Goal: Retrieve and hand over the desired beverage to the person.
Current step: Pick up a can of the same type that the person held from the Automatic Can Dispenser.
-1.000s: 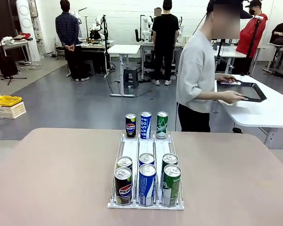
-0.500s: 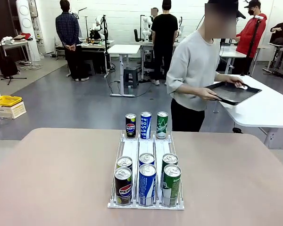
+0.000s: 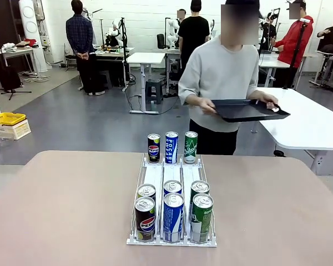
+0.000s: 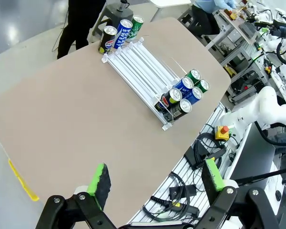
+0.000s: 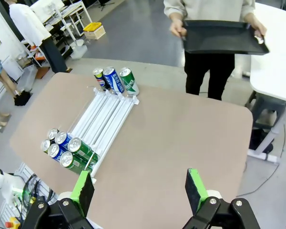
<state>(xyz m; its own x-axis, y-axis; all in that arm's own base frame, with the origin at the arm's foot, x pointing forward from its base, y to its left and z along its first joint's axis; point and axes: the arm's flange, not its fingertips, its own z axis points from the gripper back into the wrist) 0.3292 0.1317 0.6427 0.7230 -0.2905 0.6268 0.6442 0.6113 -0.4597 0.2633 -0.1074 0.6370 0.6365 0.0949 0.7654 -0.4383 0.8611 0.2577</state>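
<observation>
A white three-lane can rack (image 3: pixel 172 178) (image 4: pixel 145 64) (image 5: pixel 107 119) sits mid-table. Black Pepsi cans (image 3: pixel 145 218), blue Pocari cans (image 3: pixel 173 216) and green cans (image 3: pixel 201 217) stand at its near end; one of each, such as the blue can (image 3: pixel 171 147), stands at the far end. The person (image 3: pixel 222 77) in a light grey sweatshirt stands beyond the far edge, holding a black tray (image 3: pixel 248 110) (image 5: pixel 224 37) in both hands. My left gripper (image 4: pixel 155 177) hangs open high above the table. My right gripper (image 5: pixel 139 188) is open too, above the table's bare part.
The tan table (image 3: pixel 72 205) has wide bare areas on both sides of the rack. A white table (image 3: pixel 316 130) stands behind the person at right. Other people and workbenches are farther back in the room.
The person has turned from the white table toward my table, carrying the black tray leftward and now facing me. Cans and rack have not moved.
</observation>
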